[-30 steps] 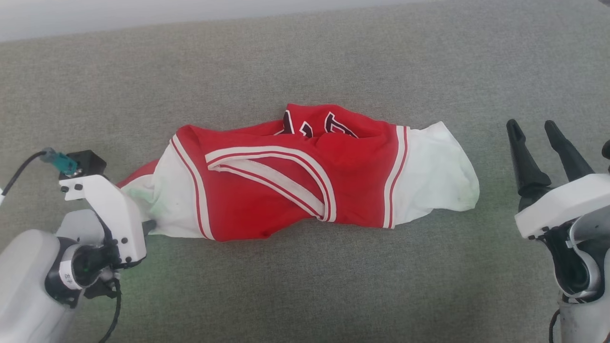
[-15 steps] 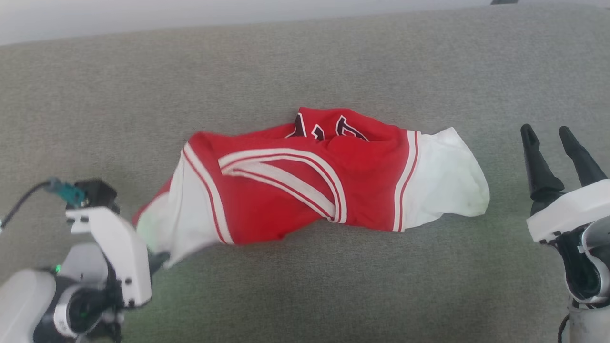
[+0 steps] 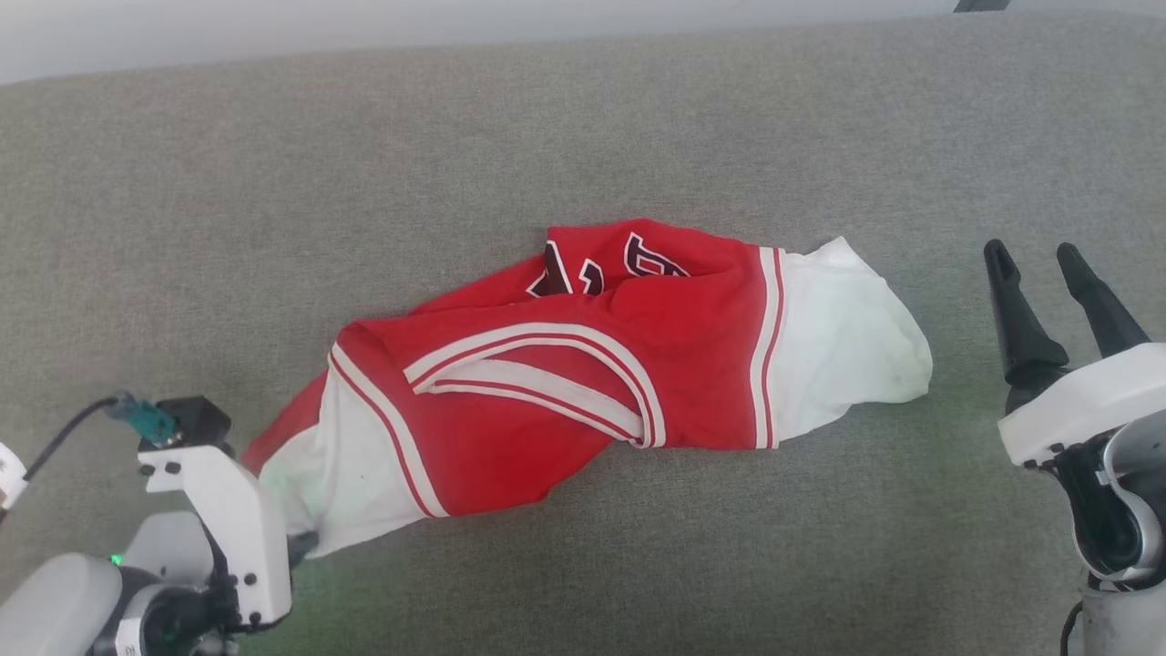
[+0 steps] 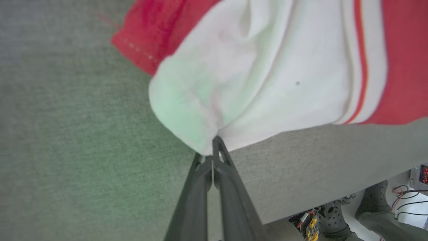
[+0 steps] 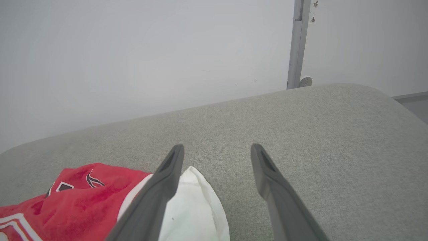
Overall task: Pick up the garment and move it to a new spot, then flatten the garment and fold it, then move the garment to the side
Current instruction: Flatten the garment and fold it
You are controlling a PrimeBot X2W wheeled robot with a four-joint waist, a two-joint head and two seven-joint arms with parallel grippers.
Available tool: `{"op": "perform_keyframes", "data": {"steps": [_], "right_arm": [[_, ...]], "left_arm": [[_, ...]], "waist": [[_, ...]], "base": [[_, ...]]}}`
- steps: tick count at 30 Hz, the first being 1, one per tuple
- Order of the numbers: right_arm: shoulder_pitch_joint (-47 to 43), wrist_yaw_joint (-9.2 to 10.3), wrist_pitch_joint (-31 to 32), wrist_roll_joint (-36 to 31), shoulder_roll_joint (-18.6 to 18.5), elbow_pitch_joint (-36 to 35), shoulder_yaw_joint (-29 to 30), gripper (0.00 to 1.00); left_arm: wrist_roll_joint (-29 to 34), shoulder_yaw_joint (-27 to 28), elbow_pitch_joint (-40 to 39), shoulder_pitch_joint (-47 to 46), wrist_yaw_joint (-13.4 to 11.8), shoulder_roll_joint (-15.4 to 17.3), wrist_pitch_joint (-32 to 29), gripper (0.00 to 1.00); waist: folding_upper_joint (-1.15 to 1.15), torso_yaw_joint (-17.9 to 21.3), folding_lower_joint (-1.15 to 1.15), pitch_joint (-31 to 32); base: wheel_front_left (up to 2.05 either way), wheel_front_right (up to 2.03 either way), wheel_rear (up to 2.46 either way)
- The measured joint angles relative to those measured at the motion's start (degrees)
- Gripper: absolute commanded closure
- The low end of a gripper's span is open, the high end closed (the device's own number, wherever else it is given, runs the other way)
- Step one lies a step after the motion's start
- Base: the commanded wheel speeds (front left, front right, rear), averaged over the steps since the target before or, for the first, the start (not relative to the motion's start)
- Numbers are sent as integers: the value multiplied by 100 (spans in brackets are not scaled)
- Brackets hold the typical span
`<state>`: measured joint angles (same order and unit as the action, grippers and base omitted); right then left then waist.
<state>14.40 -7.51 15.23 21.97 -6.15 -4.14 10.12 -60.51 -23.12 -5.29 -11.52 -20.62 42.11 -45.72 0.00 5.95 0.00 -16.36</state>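
Left hand (image 4: 213, 149), clamped on the soft red-and-white garment (image 3: 583, 364) by a white corner, should drag low, steadily; right hand (image 3: 1030, 251) stands spread beside it.

Grey fabric cushion (image 3: 583, 109) (white wall (image 5: 133, 50) behind)

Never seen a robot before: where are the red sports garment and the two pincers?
red sports garment (image 3: 496, 445): head view, red middle panel.
left pincer (image 4: 211, 151): left wrist view, shut tips pinching white corner.
right pincer (image 3: 1030, 249): head view, between its open tips.
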Motion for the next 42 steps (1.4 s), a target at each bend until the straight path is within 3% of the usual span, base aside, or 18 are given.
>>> {"op": "perform_keyframes", "data": {"steps": [1, 2, 10, 12, 14, 31, 32, 33, 35, 42], "right_arm": [[0, 0, 1, 10, -4, 0, -2, 0], [0, 0, 5, 14, -10, 0, -1, 0], [-6, 0, 22, 13, -14, -30, 0, 0], [-6, 0, 42, 13, -13, -40, -3, 0], [-5, 0, 42, 13, -11, -44, -29, 0], [86, 0, 4, 100, -42, -54, -166, 0], [96, 0, -2, 100, -43, -54, -164, 0], [98, 0, -2, 101, -45, -53, -158, 0], [101, 0, -8, 101, -45, -53, -144, 0], [105, 0, -10, 100, -44, -66, -96, 0]], "left_arm": [[18, 2, 8, -36, 18, 10, 15, 76], [26, 10, 9, -66, 23, 31, 15, 68], [62, 274, -179, -461, 19, 386, -110, 29], [125, 293, -163, -606, 22, 470, -113, 10], [181, 260, 36, -837, 80, 465, -135, 0], [388, -93, 1774, -1681, 471, -87, -67, 0], [307, -42, 1891, -1711, 471, -147, -57, 4], [226, -14, 1987, -1722, 485, -200, -98, 26], [78, 11, 2135, -1780, 538, -221, -216, 100], [-124, 93, 2276, -1812, 742, -256, -350, 100]], "waist": [[0, 4, 0, 5], [0, 6, 0, 12], [0, 40, 0, 52], [0, 53, 0, 48], [0, 72, 0, 39], [0, 332, 0, -133], [0, 341, 0, -146], [0, 347, 0, -157], [0, 356, 0, -175], [0, 344, 0, -216]], "base": [[0, 0, 0], [0, 0, 0], [0, 0, 0], [0, 0, 0], [0, 0, 0], [0, 0, 0], [0, 0, 0], [0, 0, 0], [0, 0, 0], [0, 0, 0]]}}
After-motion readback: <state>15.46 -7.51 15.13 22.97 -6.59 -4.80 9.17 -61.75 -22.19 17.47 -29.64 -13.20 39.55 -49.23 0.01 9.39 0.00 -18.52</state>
